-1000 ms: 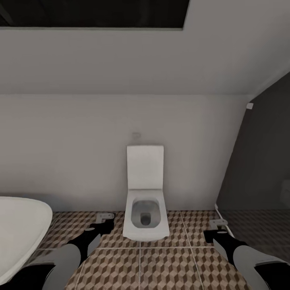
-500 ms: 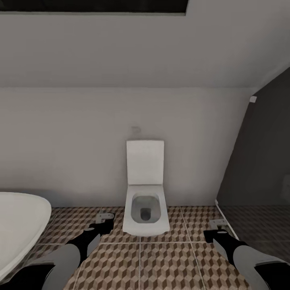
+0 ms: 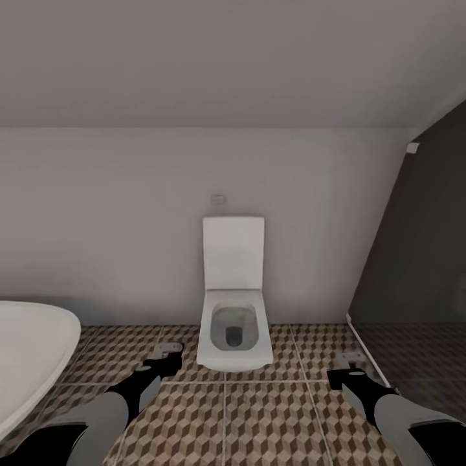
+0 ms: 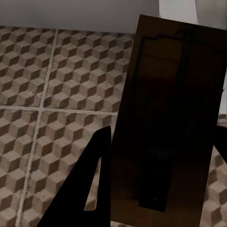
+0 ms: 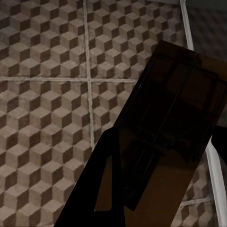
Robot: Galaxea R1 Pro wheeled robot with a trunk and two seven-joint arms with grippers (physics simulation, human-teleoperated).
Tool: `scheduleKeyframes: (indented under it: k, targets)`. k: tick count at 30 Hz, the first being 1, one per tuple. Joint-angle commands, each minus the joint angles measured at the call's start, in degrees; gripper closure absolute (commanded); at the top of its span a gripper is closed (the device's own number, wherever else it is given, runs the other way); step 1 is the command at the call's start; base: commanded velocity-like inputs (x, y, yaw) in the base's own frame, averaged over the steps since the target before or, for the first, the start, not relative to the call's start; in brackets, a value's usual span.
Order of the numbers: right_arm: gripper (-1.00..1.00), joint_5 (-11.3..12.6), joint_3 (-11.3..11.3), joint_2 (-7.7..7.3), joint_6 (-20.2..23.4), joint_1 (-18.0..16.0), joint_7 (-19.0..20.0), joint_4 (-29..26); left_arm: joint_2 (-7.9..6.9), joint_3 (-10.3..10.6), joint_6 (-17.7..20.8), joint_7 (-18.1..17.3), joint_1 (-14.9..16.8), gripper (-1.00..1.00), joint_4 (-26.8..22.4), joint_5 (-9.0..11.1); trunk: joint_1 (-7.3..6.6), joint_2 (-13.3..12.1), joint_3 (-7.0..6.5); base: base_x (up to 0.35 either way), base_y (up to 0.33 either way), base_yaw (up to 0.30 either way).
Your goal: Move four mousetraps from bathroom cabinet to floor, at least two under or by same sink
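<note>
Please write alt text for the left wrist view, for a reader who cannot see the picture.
A flat brown wooden mousetrap with dark wire is held in the left end effector, above the bathroom floor of brown and beige cube-pattern tiles. One dark finger shows on each side of the board.

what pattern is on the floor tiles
A brown, beige and white 3D-cube print with pale grout lines on the floor, clearest in the left wrist view.

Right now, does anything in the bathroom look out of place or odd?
Nothing stands out. The toilet sits square against the wall with its lid up, the tiled floor looks intact, and each pincer carries a mousetrap: left, right.
</note>
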State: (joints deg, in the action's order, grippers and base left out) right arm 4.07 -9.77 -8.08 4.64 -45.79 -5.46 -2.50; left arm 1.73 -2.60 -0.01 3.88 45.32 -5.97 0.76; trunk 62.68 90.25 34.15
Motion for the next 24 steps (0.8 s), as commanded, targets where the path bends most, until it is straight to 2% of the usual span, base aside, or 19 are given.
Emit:
scheduleKeyframes:
  k: [1, 24]
  targets:
    - [1.0, 0.4, -0.5, -0.01, 0.4, 0.0, -0.2, -0.1, 0.03, -0.2, 0.0, 0.3, 0.0, 1.0, 0.0, 0.0, 0.22, 0.4, 0.33, 0.0, 0.0, 0.0]
    - [1.0, 0.4, -0.5, -0.01, 0.2, 0.0, -0.2, -0.1, 0.03, -0.2, 0.0, 0.3, 0.0, 1.0, 0.1, 0.0, 5.27, 9.7, 6.62, 0.0, 0.0, 0.0]
